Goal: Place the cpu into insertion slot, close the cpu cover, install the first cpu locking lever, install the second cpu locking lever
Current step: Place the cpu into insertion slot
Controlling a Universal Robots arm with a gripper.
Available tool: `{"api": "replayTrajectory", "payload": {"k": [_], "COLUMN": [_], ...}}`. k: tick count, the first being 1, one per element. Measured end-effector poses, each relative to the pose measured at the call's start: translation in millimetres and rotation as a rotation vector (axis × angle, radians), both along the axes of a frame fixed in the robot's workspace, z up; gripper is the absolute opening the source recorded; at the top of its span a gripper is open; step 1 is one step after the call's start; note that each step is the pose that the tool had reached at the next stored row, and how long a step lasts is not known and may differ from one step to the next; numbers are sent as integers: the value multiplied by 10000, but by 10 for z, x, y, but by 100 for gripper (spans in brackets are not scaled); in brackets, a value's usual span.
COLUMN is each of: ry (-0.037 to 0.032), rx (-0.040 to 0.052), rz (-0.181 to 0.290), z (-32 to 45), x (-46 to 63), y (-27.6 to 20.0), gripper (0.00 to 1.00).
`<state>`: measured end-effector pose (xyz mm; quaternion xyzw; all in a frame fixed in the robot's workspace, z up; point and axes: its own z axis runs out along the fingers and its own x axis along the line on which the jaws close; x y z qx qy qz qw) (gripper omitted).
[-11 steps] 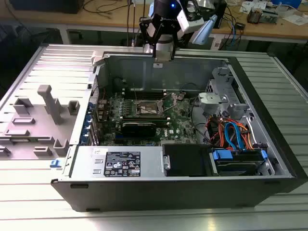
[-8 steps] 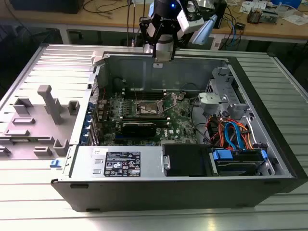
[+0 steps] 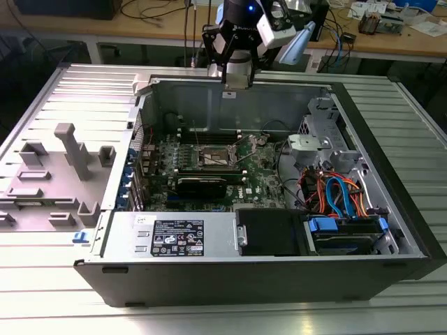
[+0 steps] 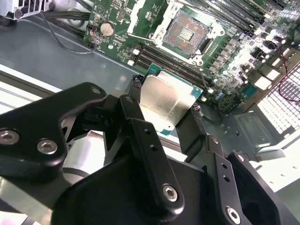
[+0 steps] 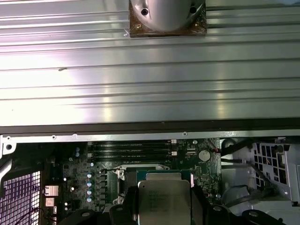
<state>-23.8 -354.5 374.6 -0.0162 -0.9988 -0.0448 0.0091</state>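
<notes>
Black fingers point(image 4: 140, 126) stand closest in the second wrist view, where the gripper point(image 4: 166, 99) is clamped on the cpu point(image 4: 171, 93) — one finger on each of two opposite edges, the dull silver top facing the camera. The chip hangs in the air over the green board point(image 4: 220, 56), apart from the insertion slot point(image 4: 187, 32), which lies uncovered with its contact field bare. In the exterior view the gripper point(image 3: 236, 77) is high up by the far wall of the open computer case point(image 3: 279, 279) — well above the slot point(image 3: 215, 159).
</notes>
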Motion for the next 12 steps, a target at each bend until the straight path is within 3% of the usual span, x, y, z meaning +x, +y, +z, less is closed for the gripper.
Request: {"api": "replayTrajectory", "payload": {"k": [12], "ry": [1], "rx": [2], "rz": [-33], "z": [-3], "x": [0], "y": [-5], "gripper": [55]}}
